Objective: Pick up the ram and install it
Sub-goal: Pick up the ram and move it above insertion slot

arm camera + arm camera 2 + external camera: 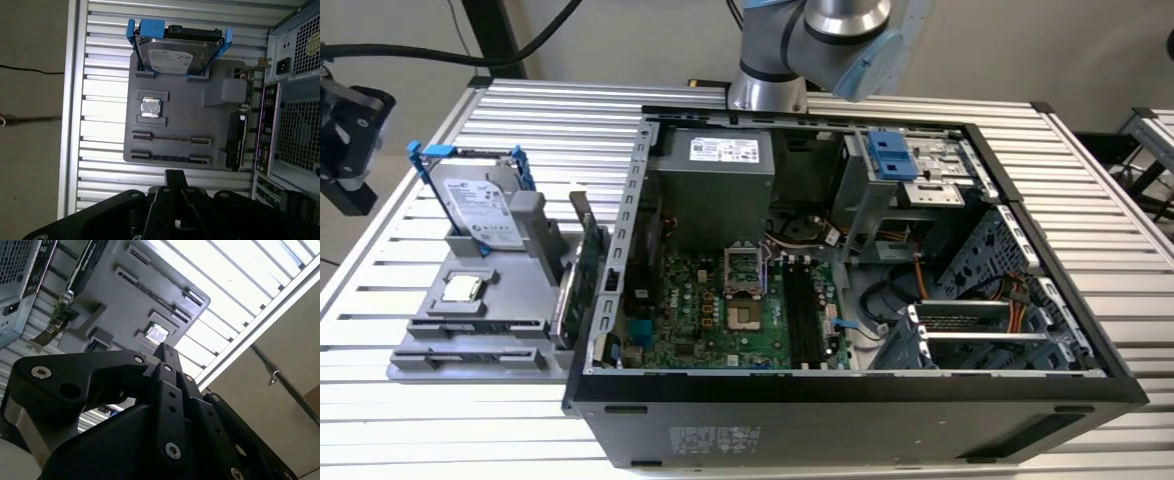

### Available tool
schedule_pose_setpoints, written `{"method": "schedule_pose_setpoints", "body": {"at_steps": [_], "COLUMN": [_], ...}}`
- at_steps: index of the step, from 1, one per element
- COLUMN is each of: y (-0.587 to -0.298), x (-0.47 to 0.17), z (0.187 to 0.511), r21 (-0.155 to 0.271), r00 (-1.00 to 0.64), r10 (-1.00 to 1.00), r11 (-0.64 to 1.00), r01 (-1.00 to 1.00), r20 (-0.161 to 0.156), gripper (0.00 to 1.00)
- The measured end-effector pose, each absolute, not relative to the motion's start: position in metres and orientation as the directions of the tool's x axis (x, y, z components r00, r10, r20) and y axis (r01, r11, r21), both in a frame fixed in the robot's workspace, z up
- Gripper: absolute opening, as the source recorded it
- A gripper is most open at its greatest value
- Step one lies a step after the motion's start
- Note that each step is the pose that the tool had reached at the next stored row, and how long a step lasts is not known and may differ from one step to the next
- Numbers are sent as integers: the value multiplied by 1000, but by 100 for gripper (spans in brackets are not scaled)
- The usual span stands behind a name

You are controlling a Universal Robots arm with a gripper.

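Note:
The ram (170, 140) is a thin stick seen edge-on, standing between two clips on the grey parts holder (200, 120), on the side of the square chip away from the drive. In the exterior view the ram (474, 326) lies near the holder's front. My black gripper (173, 175) hangs well above the table just outside the holder's ram edge, apart from the ram. Its fingers meet at the tip, shut and holding nothing. In the second wrist view the gripper (165, 351) shows the same. At the exterior view's left edge the gripper (347, 130) hovers beyond the holder. The black motherboard slots (801, 320) lie in the open case.
A silver hard drive (175, 50) in a blue frame stands at the holder's far end. A square chip (150, 107) sits mid-holder. A green expansion card (237, 135) stands upright beside the open computer case (854, 395). The slatted table's edge (72, 100) runs close to the holder.

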State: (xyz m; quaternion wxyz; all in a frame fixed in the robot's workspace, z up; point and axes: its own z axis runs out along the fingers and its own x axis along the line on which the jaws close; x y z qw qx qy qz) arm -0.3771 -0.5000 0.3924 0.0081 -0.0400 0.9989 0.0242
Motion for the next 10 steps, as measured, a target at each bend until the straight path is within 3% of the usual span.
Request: {"method": "schedule_pose_setpoints", "body": {"at_steps": [10], "y": [-500], "x": [-378], "z": [392], "r21": [47], "r00": [-974], "r10": [-227], "r11": [973], "r01": [-228], "r20": [-18], "gripper": [0]}}
